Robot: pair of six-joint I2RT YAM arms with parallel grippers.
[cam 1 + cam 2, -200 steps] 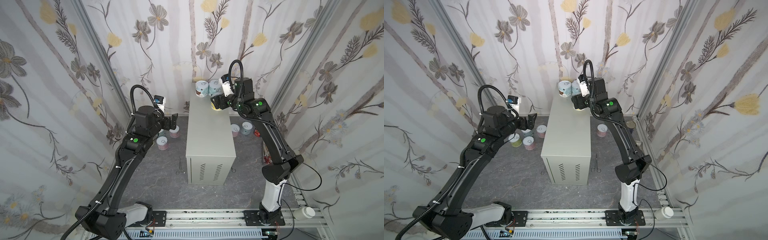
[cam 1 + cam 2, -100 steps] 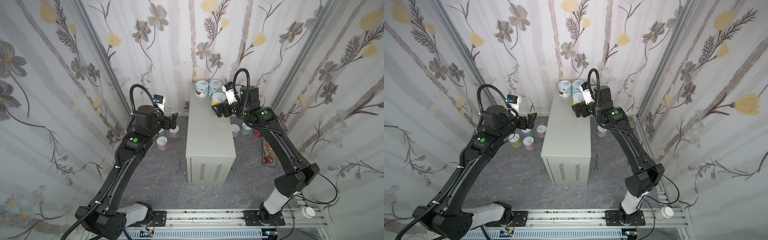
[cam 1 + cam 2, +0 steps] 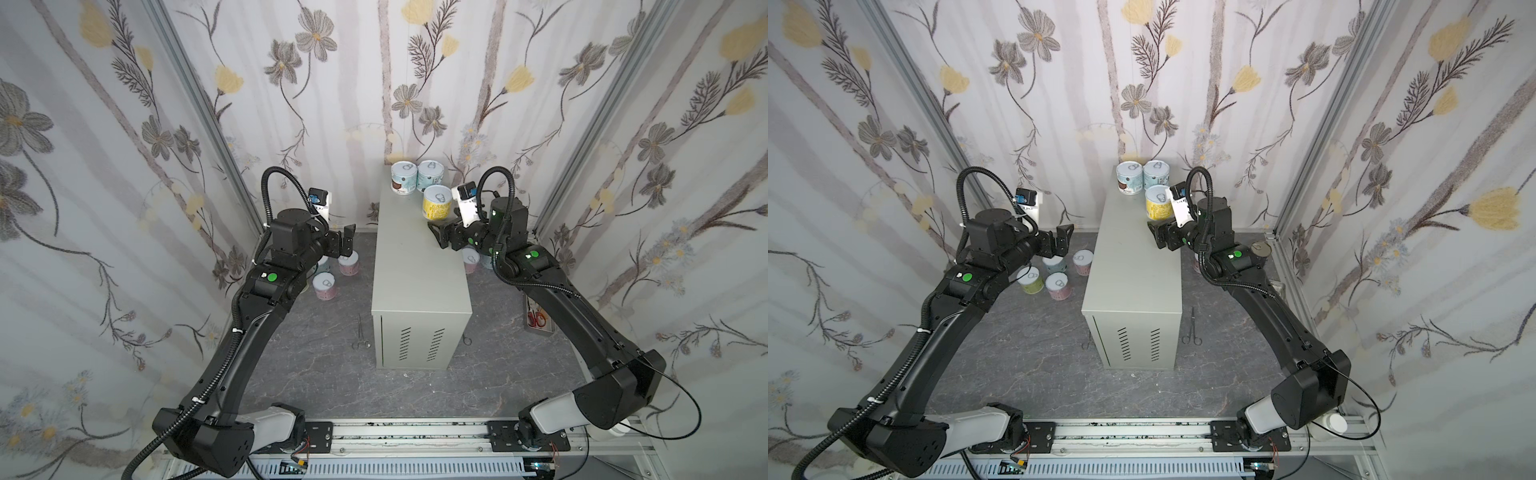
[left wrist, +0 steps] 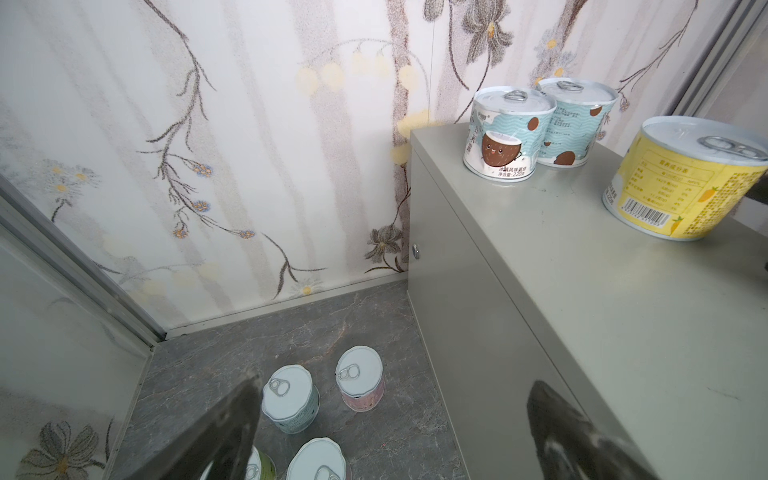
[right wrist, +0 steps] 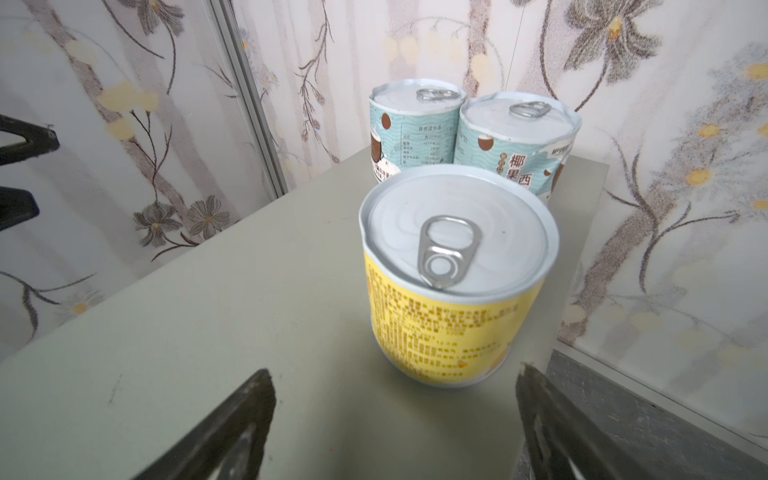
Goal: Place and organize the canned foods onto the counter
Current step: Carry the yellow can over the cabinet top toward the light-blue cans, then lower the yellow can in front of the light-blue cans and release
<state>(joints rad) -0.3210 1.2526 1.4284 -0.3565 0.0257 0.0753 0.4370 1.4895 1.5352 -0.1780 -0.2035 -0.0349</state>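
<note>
From the near end, the left fingers are spread wide and empty at the bottom of the left wrist view, aimed sideways at the flank of the counter. The floor cans stand upright just below and beyond them. They show as four white lids near one another, axes vertical, left of the counter in both top views. I reckon the left arm is the nearer one for these. Its fingers would have to tip downward or drop to label height before closing.

Over the counter's right edge, the right fingers are also apart and hold nothing. The yellow can stands upright on the counter top just past their tips, in the centre of the right wrist view and clear of both fingers.

Beyond it, at the far end by the wall, two blue cans stand touching each other. The yellow can sits close in front of the one on the right of the frame, and I cannot tell whether they touch. In a top view another can shows on the floor under the right wrist, mostly hidden.
</note>
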